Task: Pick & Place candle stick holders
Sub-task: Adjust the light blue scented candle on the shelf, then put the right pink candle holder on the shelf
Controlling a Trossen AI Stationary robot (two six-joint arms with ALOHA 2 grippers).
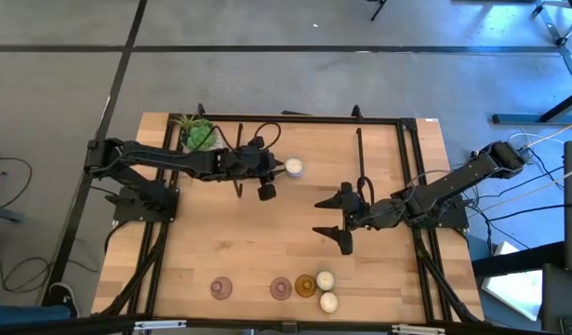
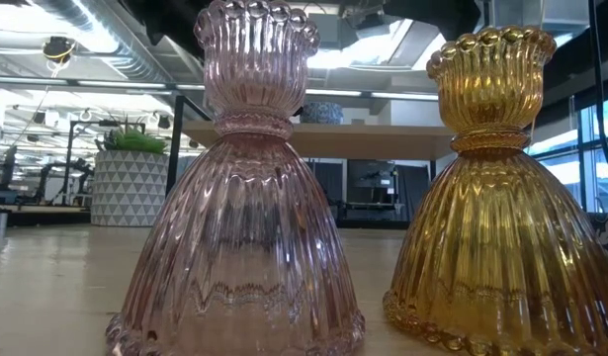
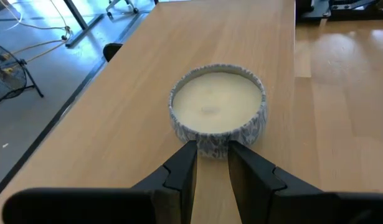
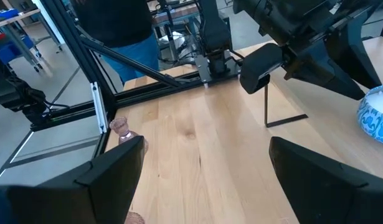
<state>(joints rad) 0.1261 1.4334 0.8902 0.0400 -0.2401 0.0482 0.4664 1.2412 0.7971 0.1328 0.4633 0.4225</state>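
A round votive holder [image 3: 217, 109], cream inside with a blue-and-white patterned wall, stands on the wood right of the table's middle far part [image 1: 293, 167]. My left gripper [image 3: 213, 152] is right at its near wall, fingers a narrow gap apart with nothing between them. My right gripper [image 1: 325, 217] hovers wide open right of centre, nothing between its fingers [image 4: 207, 168]. Along the near edge stand two pink glass holders [image 1: 221, 288] [image 1: 280, 288], an amber one [image 1: 305, 285] and two cream ones [image 1: 325, 279] [image 1: 328, 301], all on their bases. My left gripper has both fingertips [image 3: 186, 155] side by side at the votive holder's near wall [image 3: 210, 144], slanting down toward it. The tips cover that spot, so I cannot tell whether they touch it. The holder sits flat on a raised wooden shelf above the table.
A green plant in a white pot [image 1: 197, 135] stands at the far left corner. Two thin black upright bars [image 1: 239, 163] [image 1: 360, 158] rise from the table. The low view is filled by a pink holder [image 2: 244, 198] and the amber one [image 2: 501, 198]. Bare wood lies in the middle.
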